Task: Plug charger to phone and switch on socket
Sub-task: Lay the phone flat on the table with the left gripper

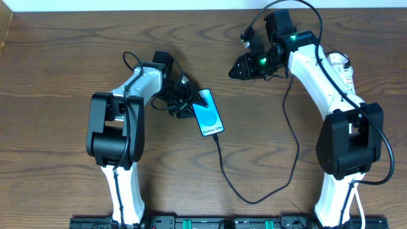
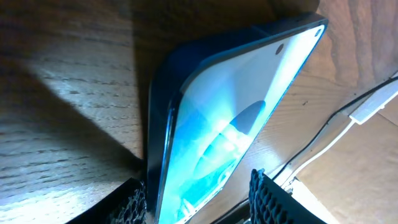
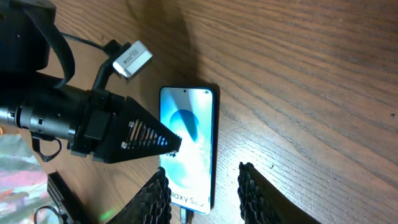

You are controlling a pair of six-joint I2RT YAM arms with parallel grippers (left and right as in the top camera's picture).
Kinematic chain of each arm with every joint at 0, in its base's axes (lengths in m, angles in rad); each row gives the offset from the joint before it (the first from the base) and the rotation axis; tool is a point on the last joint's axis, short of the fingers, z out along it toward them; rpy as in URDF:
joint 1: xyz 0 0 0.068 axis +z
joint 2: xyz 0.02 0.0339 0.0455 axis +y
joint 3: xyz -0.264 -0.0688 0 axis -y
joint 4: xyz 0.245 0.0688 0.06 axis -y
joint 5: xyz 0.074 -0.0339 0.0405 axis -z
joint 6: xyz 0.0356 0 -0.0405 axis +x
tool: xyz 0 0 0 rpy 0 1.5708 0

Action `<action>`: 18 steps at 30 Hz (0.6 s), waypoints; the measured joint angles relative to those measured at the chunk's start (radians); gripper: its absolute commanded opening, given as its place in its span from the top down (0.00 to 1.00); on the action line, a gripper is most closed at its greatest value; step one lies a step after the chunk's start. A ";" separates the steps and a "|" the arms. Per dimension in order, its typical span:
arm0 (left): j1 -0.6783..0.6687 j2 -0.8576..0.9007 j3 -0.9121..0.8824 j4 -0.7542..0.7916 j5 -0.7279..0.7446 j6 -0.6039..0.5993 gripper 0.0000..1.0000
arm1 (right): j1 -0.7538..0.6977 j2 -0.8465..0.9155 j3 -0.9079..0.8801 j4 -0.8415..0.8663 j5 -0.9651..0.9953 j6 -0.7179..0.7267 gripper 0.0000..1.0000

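Now the phone [image 1: 208, 113] lies near the middle of the table [image 1: 63, 76], its blue screen lit and the white band of text at its lower end. The left gripper [image 1: 182, 104] is right at its upper left edge. From the left wrist, one finger [image 2: 134, 200] shows on each side of the phone [image 2: 236, 124], though whether they are squeezing it cannot be told. The charger [image 1: 254, 201] meets the phone's lower end, and from the right wrist its dark tip [image 3: 185, 216] sits right at that end of the phone [image 3: 189, 143]. The cable loops down and back up toward the right arm. The right gripper [image 1: 236, 69] hovers well apart from the phone, fingers spread and empty. The socket [image 1: 341, 62] peeks out beside the right arm, too hidden to read its switch.
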 measured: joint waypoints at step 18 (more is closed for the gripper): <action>0.000 -0.013 0.028 -0.083 -0.135 0.000 0.46 | 0.000 0.000 0.000 -0.007 0.003 -0.005 0.65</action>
